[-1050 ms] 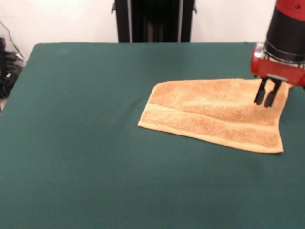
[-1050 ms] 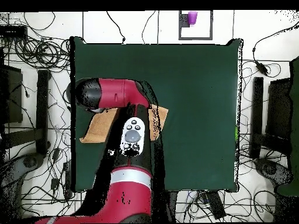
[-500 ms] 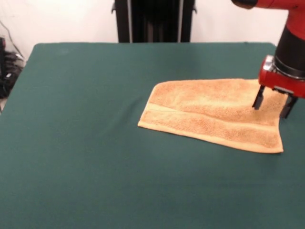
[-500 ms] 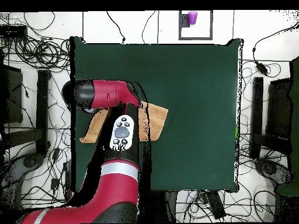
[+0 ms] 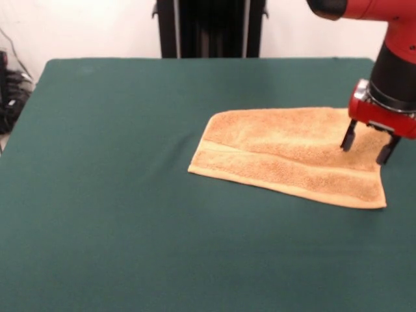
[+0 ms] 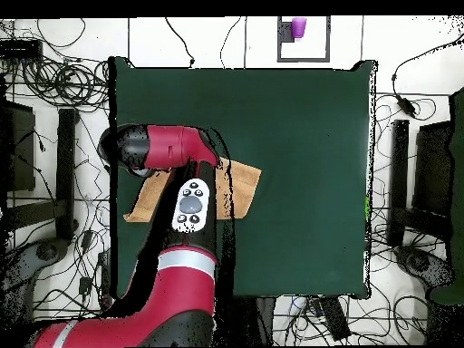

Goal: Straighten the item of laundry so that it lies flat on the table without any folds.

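Your claw (image 5: 368,149) hangs wide open, holding nothing, over the towel (image 5: 292,155) near the tabletop's (image 5: 117,195) edge; no writing is readable.

Towel (image 5: 292,153) under me: orange-tan, fluffy, paler smooth band running 9 to 3 o'clock. Table (image 5: 117,195): dark green, plain. My gripper (image 5: 365,144): black fingers (image 5: 348,138), red body. My arm (image 6: 181,272): red, black joints, grey band. Purple cup (image 6: 297,27) at 12 o'clock overhead.

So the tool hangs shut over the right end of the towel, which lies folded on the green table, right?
Not quite: the tool is open, its two fingers spread apart, as the front view shows. The rest holds: it hangs over the right end of the towel, which lies folded on the green table.
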